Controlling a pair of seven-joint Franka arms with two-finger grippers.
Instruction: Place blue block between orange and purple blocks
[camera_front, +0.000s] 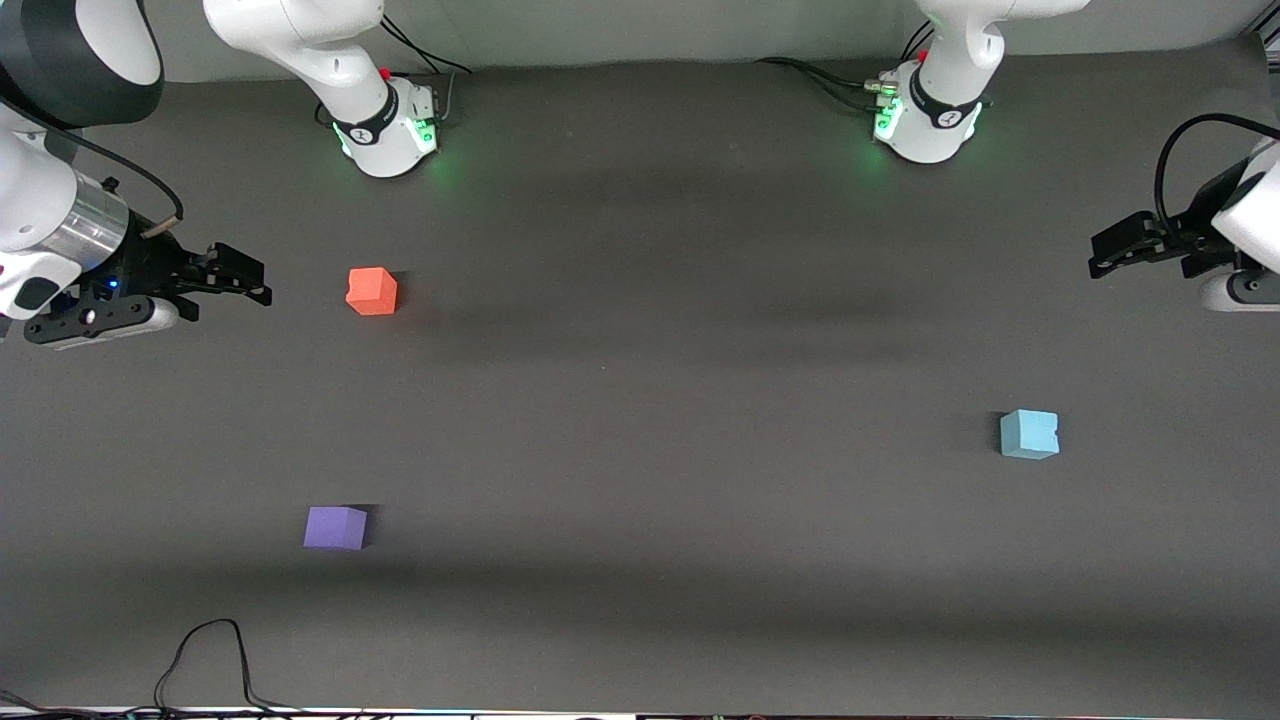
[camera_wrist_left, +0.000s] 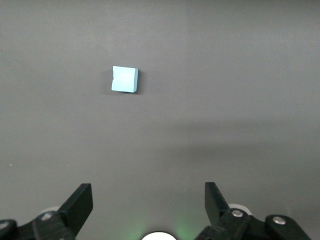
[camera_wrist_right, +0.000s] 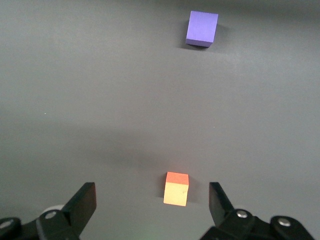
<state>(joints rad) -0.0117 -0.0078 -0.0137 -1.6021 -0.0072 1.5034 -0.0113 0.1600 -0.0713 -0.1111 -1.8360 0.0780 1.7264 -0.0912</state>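
Blue block (camera_front: 1029, 434) is seen on the bench (camera_front: 640, 400) toward the left arm's end – well apart from orange block (camera_front: 372, 291) and purple block (camera_front: 335, 527), purple at orange's 6 o'clock. Left end effector (camera_front: 1100, 262) and right end effector (camera_front: 255, 283) are held wide open, empty – over the bench ends.

blue block (camera_front: 1029, 434) lies apart from orange block (camera_front: 372, 291), purple block (camera_front: 335, 527).

Dark grey matte table (camera_front: 640, 400) under soft banded shadows, black cable (camera_front: 205, 660) at its near edge.
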